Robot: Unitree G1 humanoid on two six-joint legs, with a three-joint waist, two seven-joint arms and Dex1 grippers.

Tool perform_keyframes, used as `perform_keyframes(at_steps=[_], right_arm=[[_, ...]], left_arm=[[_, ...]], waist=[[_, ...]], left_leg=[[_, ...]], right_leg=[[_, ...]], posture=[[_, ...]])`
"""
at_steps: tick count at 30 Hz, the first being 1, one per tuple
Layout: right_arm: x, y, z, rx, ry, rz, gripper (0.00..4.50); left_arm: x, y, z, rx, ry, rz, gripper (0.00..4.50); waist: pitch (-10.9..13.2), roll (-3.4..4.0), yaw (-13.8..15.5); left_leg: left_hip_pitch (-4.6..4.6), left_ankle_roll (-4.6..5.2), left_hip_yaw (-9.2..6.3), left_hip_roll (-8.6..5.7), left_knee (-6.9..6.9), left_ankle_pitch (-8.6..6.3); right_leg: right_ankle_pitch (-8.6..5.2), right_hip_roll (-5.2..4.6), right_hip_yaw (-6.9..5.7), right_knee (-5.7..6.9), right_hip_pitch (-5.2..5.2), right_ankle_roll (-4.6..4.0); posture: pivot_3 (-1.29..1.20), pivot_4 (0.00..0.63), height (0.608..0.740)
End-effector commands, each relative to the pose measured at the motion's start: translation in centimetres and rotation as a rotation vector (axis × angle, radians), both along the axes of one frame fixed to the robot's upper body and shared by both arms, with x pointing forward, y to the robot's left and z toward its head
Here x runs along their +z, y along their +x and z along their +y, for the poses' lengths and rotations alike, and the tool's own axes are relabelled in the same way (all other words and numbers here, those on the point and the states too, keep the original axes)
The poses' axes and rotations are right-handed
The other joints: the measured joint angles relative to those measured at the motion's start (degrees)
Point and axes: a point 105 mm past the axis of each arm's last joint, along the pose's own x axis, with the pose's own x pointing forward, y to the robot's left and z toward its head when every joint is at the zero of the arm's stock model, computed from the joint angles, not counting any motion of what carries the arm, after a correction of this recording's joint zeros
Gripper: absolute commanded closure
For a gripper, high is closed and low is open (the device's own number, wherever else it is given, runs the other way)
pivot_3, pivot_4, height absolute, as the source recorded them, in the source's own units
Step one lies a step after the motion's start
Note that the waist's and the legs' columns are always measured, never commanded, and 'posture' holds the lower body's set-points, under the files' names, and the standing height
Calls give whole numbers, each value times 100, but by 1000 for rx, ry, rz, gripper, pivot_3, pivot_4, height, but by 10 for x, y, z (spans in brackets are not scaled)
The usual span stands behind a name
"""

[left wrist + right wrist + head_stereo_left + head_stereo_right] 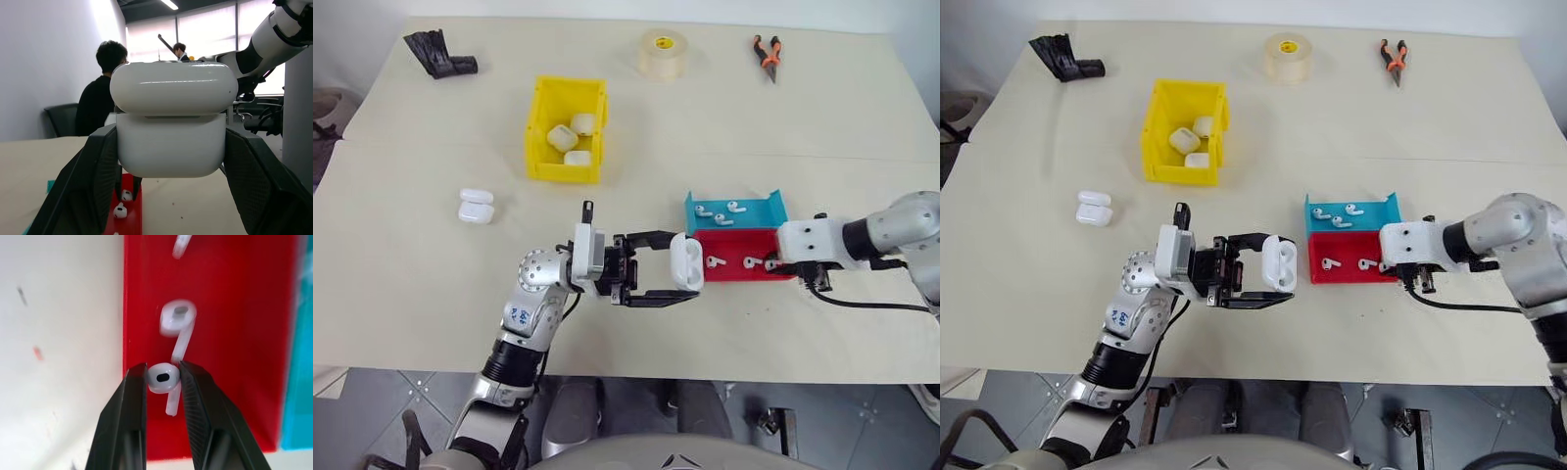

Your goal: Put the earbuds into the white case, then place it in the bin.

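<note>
Loading step: the left hand (680, 277) clamps the white case (686, 261) above the desk (411, 294), beside the red tray (244, 396). The right hand (163, 382) pinches an earbud (161, 377) over that tray — next, carry it to the case; yellow bin (540, 132) waits.

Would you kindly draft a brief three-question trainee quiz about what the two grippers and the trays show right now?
1. True or false: the left gripper holds a white case.
2. The right gripper grips an earbud over which tray? A) teal tray B) red tray C) yellow bin
3. How many white cases lie in the yellow bin?

Key: 1 true; 2 B; 3 three.
</note>
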Motion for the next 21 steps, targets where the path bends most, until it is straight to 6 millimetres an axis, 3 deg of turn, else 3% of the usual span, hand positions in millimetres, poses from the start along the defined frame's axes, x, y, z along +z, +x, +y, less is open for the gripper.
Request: perform_keyframes(at_steps=[1,9,14,21], right_arm=[[35,-10,8,-18,211,-97,3492],[62,-48,42,0,724,-145,3492],[89,-55,64,-22,1127,-233,3492],[88,-64,100,4,1335,-126,3492]], left_arm=[[7,1,5,-15,-17,-21,1703],[11,7,6,-47,-13,-27,1703],[13,6,3,-81,-11,-5,1703],[18,9,0,-95,-9,17,1703]], waist=[[0,0,-1],[0,-1,-3],[0,0,-8],[0,1,-4]], left_leg=[[-3,0,-1,0,0,0],[-6,0,-15,0,2,0],[-5,-1,-19,0,1,0],[-5,-1,-19,-2,1,0]], right_leg=[[0,0,-1,-1,0,0],[0,0,-12,0,4,0],[0,0,-14,1,4,0],[0,0,-12,2,4,0]], posture=[[0,150,740],[0,150,740],[0,150,740],[0,150,740]])
